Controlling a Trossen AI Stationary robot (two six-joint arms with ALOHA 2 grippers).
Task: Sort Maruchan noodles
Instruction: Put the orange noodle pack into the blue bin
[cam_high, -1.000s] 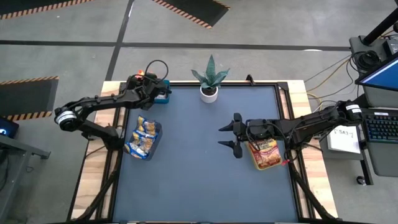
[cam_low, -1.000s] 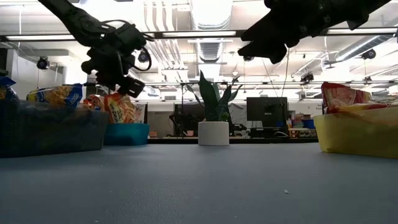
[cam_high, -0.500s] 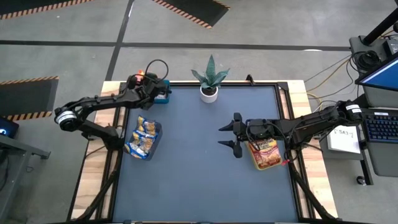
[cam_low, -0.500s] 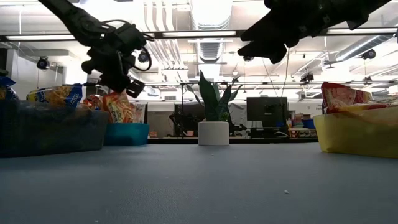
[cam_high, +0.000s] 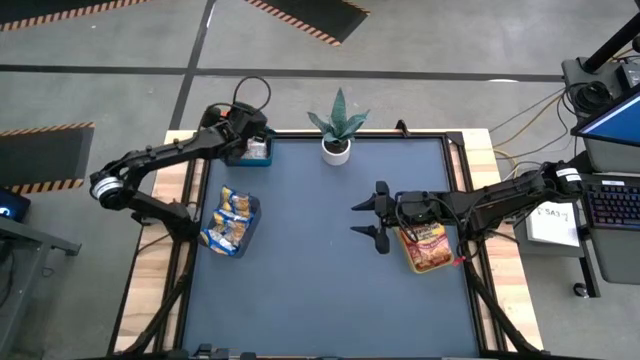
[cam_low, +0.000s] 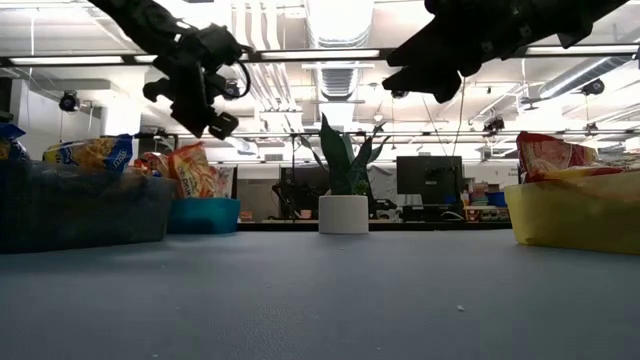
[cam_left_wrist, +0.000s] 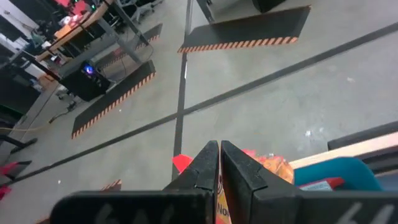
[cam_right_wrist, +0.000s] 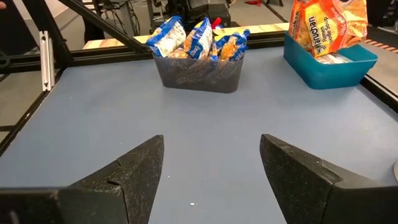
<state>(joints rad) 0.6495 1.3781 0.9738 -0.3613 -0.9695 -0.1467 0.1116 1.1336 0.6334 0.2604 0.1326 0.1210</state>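
Orange Maruchan noodle packets (cam_low: 195, 172) stand upright in a teal bin (cam_low: 205, 215) at the table's far left corner. My left gripper (cam_low: 222, 125) hangs shut above them and holds nothing; its wrist view shows the shut fingers (cam_left_wrist: 219, 144) over the packets (cam_left_wrist: 270, 165). Yellow-and-blue packets (cam_high: 232, 215) fill a dark bin (cam_right_wrist: 199, 74) at the left edge. Orange-red packets (cam_high: 428, 248) lie in a yellow-green bin (cam_low: 575, 215) on the right. My right gripper (cam_high: 370, 220) hovers open over the table beside that bin, nothing between its fingers (cam_right_wrist: 137, 168).
A small potted plant (cam_high: 337, 130) stands at the middle of the far edge. The blue-grey table top (cam_high: 320, 280) lies bare between the bins. Wooden side strips (cam_high: 500, 200) run along both sides of the table.
My left gripper has shut above the orange packets in the teal bin and then risen clear of them, shifting slightly toward the far edge. The packets have stayed in the bin.
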